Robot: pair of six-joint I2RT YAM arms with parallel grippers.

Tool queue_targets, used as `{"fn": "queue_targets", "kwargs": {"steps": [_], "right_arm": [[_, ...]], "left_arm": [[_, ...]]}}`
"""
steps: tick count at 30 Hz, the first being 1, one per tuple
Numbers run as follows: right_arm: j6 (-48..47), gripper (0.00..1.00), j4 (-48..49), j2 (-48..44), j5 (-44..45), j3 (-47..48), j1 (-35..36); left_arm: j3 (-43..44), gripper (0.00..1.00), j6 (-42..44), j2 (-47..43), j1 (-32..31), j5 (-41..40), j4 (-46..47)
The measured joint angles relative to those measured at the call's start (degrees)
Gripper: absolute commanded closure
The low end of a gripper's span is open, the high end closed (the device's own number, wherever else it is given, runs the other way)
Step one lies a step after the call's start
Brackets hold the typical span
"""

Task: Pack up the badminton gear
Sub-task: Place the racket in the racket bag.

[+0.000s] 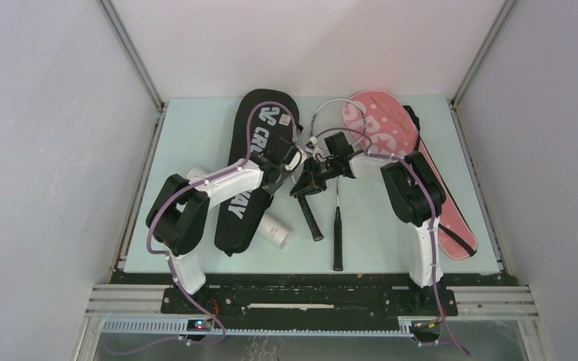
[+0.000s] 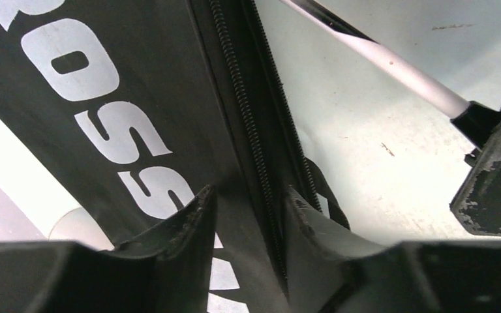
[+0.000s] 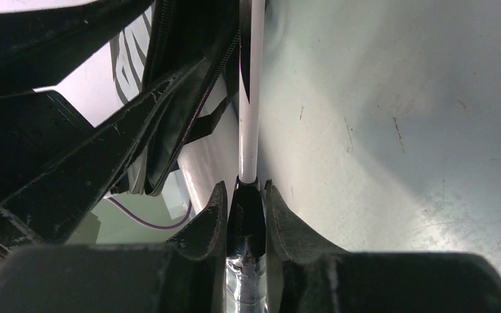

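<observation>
The black "CROSSWAY" racket cover (image 1: 242,199) lies left of centre, partly over the long white tube (image 1: 277,232). My left gripper (image 1: 284,171) is at the cover's right edge. In the left wrist view it (image 2: 248,199) is open, its fingers astride the cover's zipper edge (image 2: 254,130). My right gripper (image 1: 317,171) is shut on a racket (image 1: 312,222) where the black cone meets the white shaft (image 3: 248,117), and the shaft points at the cover's open edge. In the right wrist view that gripper (image 3: 244,189) pinches the cone. A second racket (image 1: 337,241) lies beside it.
The pink racket cover (image 1: 391,131) with its black strap (image 1: 459,237) lies along the right side, a white racket head (image 1: 335,113) resting against its top. Metal frame posts and grey walls enclose the pale green table (image 1: 196,143). The two grippers are close together mid-table.
</observation>
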Motion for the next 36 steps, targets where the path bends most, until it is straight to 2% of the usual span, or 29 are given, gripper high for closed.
{"fn": "queue_targets", "kwargs": {"steps": [3,6,12,20,28,36], "right_arm": [[0.11,1.00,0.33,0.02,-0.02,0.00,0.00],[0.52,1.00,0.57,0.02,-0.24,0.00,0.00],[2.51,1.00,0.96,0.02,-0.52,0.04,0.07],[13.70,1.00,7.32,0.02,-1.22,0.13,2.03],[18.91,1.00,8.81,0.48,-1.11,0.33,3.13],[19.71,0.98,9.40,2.21,-1.62,0.48,3.08]], "left_arm": [[0.00,0.74,-0.15,0.00,0.00,0.94,-0.26],[0.04,0.99,-0.37,0.00,0.07,1.46,-0.66],[2.05,1.00,-1.64,-0.20,1.53,5.57,-3.04],[5.05,1.00,-10.56,-3.23,2.89,15.02,-2.01],[4.79,1.00,-23.61,-3.50,3.06,22.97,4.74],[-2.27,1.00,-32.72,-5.46,5.66,27.82,12.98]]}}
